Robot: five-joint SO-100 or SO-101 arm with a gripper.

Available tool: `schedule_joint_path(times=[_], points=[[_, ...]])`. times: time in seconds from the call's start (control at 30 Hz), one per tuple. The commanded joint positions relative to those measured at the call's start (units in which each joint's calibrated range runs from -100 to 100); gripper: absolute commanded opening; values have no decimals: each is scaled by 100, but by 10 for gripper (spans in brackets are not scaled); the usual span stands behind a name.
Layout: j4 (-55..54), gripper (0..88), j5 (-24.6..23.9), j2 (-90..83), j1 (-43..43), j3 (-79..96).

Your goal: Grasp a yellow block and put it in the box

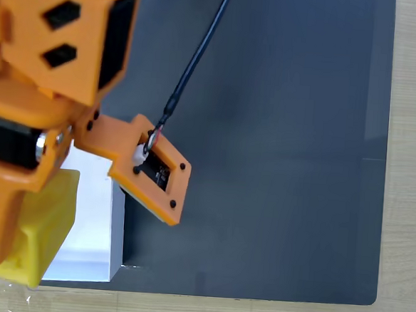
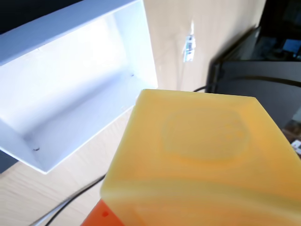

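The yellow block [image 1: 42,226] is raised off the table at the lower left of the fixed view, with my orange gripper [image 1: 5,252] shut on it. It hangs over the left end of the white box [image 1: 89,219], hiding part of it. In the wrist view the yellow block [image 2: 202,155] looms large in the foreground, a round stud faintly showing on its near face. An orange finger [image 2: 96,217] peeks out under its lower left corner. The box [image 2: 70,94] lies at the upper left there, its white inside bare.
A black mat [image 1: 278,168] covers most of the table; light wood [image 1: 410,170] shows along the right and bottom edges. A black cable [image 1: 197,55] runs to the orange wrist camera mount [image 1: 157,174]. Dark equipment [image 2: 254,75] stands at the right of the wrist view.
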Motion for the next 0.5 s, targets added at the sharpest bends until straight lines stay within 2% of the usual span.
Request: schedule_joint_path(times=[0.0, 0.2, 0.47], points=[[-441, 217, 17, 474, 269, -341], [-729, 217, 248, 1135, 235, -341], [-1121, 217, 285, 1610, 235, -341]])
